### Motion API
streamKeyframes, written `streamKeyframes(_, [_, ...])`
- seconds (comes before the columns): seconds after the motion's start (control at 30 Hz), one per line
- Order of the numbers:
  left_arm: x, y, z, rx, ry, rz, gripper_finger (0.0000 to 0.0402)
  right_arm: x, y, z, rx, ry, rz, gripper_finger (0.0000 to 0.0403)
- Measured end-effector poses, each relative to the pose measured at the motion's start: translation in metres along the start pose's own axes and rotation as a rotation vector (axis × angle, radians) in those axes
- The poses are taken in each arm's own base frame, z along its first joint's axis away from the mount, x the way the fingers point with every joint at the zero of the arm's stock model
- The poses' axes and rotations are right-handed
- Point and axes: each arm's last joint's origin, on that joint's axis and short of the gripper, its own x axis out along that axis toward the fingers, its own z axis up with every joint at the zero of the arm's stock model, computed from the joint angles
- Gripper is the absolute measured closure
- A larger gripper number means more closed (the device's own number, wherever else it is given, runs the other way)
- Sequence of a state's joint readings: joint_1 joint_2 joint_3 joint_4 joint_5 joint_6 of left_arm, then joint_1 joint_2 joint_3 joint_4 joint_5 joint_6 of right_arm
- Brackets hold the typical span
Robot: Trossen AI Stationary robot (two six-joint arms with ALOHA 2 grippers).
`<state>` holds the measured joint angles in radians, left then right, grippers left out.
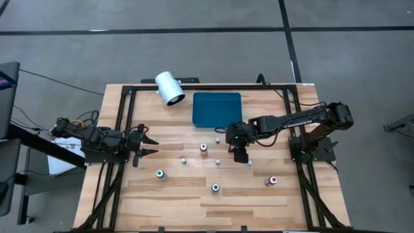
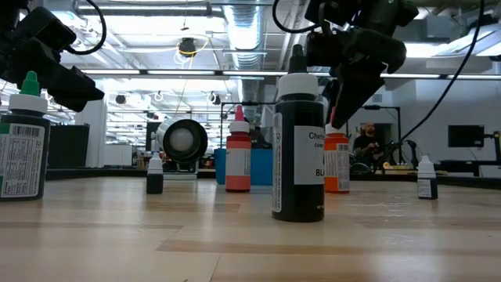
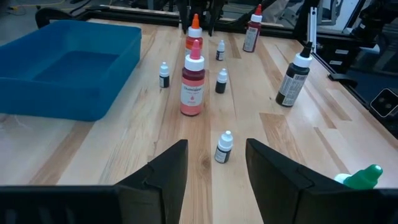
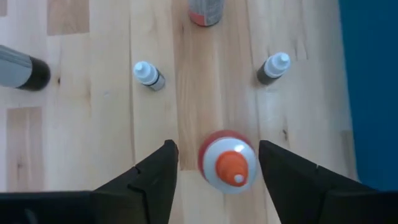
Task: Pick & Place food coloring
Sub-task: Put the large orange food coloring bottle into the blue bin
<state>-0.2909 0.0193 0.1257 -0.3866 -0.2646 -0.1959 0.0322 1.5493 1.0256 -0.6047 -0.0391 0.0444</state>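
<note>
Tabletop (image 1: 168,208): pale wood planks in a black frame; clock directions below are read on the high view from its middle.
Left tool (image 1: 147,146): at the 9 o'clock edge, pointing toward 3 o'clock; fingers parted, nothing between them, well apart from every bottle.
Food coloring, green-topped bottle (image 1: 160,173): upright at 8 o'clock, the item nearest the left tool.
White cylinder (image 1: 170,88): lying on its side at 11 o'clock, open end toward 5 o'clock, near the tray's 9 o'clock side.
Food coloring, tiny white-capped bottle (image 1: 184,160): upright, between the green-topped bottle and the red-topped bottle.
Food coloring, red-topped bottle (image 1: 204,148): upright at the middle, at 6 o'clock from the tray.
Blue tray (image 1: 217,109): at 12 o'clock; no bottle inside it.
Food coloring, black-capped bottle (image 1: 215,188): upright at 6 o'clock.
Right tool (image 1: 240,154): just past the middle toward 3 o'clock, pointing down; fingers spread wide on either side of the orange-capped bottle, a gap showing on one side only.
Food coloring, orange-capped bottle (image 4: 227,163): upright on the tabletop, directly below the right tool, between its fingers.
Food coloring, dark red bottle (image 1: 272,181): upright at 4 o'clock, apart from the others.
</note>
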Motion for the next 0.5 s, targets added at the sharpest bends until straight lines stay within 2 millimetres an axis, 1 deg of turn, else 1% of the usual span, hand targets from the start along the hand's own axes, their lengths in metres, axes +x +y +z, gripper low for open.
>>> streamKeyframes(0.07, [0.0, 0.0, 0.0, 0.0, 0.0, 0.0, 0.0248, 0.004, 0.0, 0.0004, 0.001, 0.007, 0.006, 0.0207])
streamKeyframes(0.23, [0.0, 0.0, 0.0, 0.0, 0.0, 0.0, 0.0248, 0.0065, 0.0, 0.0008, 0.001, 0.009, 0.012, 0.0242])
streamKeyframes(0.4, [0.0, 0.0, 0.0, 0.0, 0.0, 0.0, 0.0248, 0.0064, 0.0001, 0.0005, 0.001, 0.011, 0.014, 0.0283])
streamKeyframes(0.5, [0.0, 0.0, 0.0, 0.0, 0.0, 0.0, 0.0248, 0.0064, 0.0002, 0.0005, 0.0, 0.011, 0.014, 0.0296])
